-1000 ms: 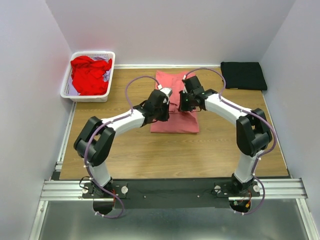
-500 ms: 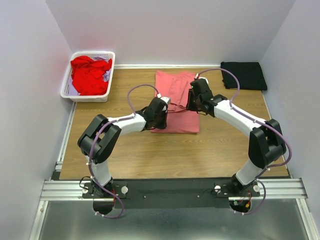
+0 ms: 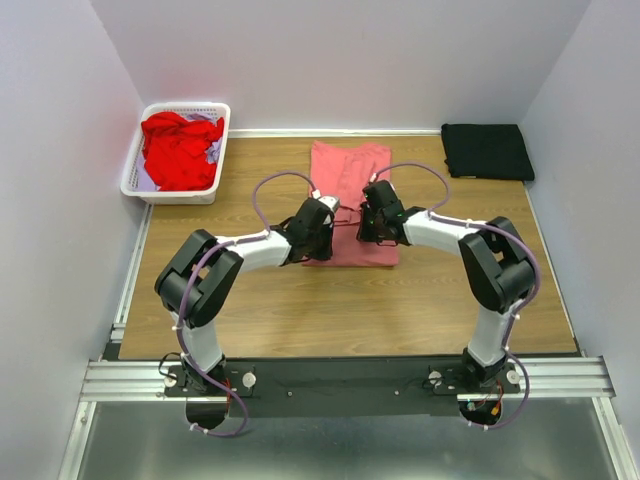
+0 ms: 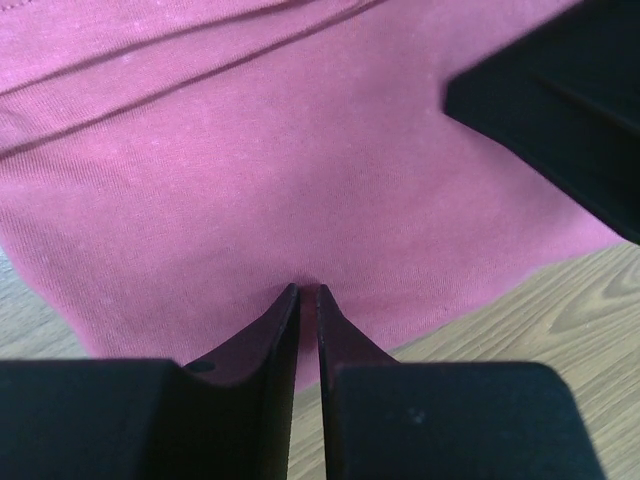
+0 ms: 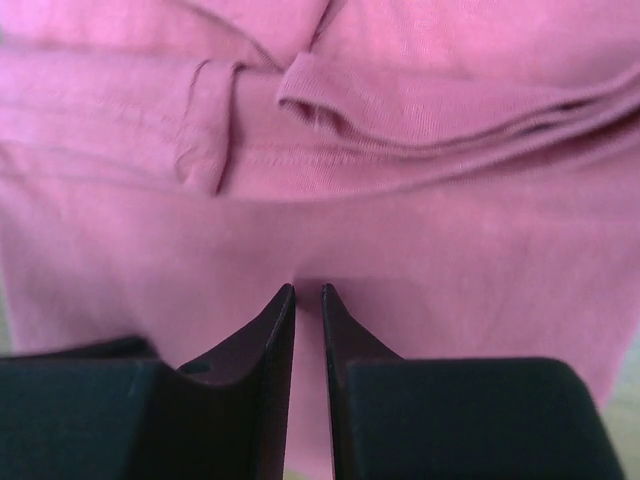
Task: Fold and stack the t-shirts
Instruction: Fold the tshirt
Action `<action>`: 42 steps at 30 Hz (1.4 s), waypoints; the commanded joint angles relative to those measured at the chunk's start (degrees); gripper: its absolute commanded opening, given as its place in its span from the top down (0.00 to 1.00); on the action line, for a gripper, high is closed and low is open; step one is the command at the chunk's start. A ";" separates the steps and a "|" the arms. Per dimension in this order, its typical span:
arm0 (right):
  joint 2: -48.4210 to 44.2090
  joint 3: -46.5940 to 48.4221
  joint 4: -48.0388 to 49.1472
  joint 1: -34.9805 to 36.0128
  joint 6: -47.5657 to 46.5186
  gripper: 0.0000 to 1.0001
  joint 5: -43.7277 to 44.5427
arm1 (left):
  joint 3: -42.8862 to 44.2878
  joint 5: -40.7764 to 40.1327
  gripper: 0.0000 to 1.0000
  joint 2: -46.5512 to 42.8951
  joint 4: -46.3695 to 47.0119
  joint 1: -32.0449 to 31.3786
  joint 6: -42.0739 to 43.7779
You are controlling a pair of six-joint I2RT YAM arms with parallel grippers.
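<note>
The salmon-pink t-shirt (image 3: pixel 350 170) lies partly folded in the middle of the table. Both grippers sit low on its near half. My left gripper (image 3: pixel 322 233) is at the near left part, its jaws almost together with the tips pinched into the pink cloth (image 4: pixel 300 150). My right gripper (image 3: pixel 376 226) is close beside it, jaws narrowly set on the cloth (image 5: pixel 420 230) just below a folded sleeve hem (image 5: pixel 300 100). The left gripper (image 4: pixel 308 290) and right gripper (image 5: pixel 308 290) show a clear gap. A bright red t-shirt (image 3: pixel 178 150) is crumpled in the basket. A folded black t-shirt (image 3: pixel 487 150) lies at the far right.
The white lattice basket (image 3: pixel 186 107) stands at the far left corner against the wall. White walls close in the table on three sides. Bare wood (image 3: pixel 330 305) lies between the pink shirt and the arm bases. The right gripper's body (image 4: pixel 560 110) shows in the left wrist view.
The right gripper came back from the shirt's far right part to its near middle, opening and narrowing again. The left gripper moved a little nearer along the left edge.
</note>
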 commanded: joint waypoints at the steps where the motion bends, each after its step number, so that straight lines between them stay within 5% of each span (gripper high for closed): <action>1: 4.90 3.41 5.02 -0.13 -0.46 0.77 3.22 | -2.76 -0.57 0.81 0.03 -0.90 -0.74 -0.49; 9: 11.15 12.29 6.69 -4.87 -3.10 0.77 3.51 | -7.23 -0.74 0.81 -2.69 -1.43 -0.92 -0.93; 17: 14.15 23.46 6.42 -7.77 -8.72 0.71 -6.05 | -11.46 -0.56 0.81 -6.91 -2.39 -2.14 -2.33; 23: 7.31 17.15 6.60 -7.16 -8.29 0.66 -20.03 | -14.18 -2.50 0.81 -12.35 -2.48 -2.23 -4.35; 31: -1.67 5.02 8.27 -2.94 -6.71 0.66 -25.58 | -15.41 -9.09 0.76 -21.84 -3.45 -1.88 -7.25; 42: 4.38 5.18 12.92 3.65 -3.81 0.76 -27.43 | -17.97 -4.36 0.76 -18.80 -2.66 1.98 -5.94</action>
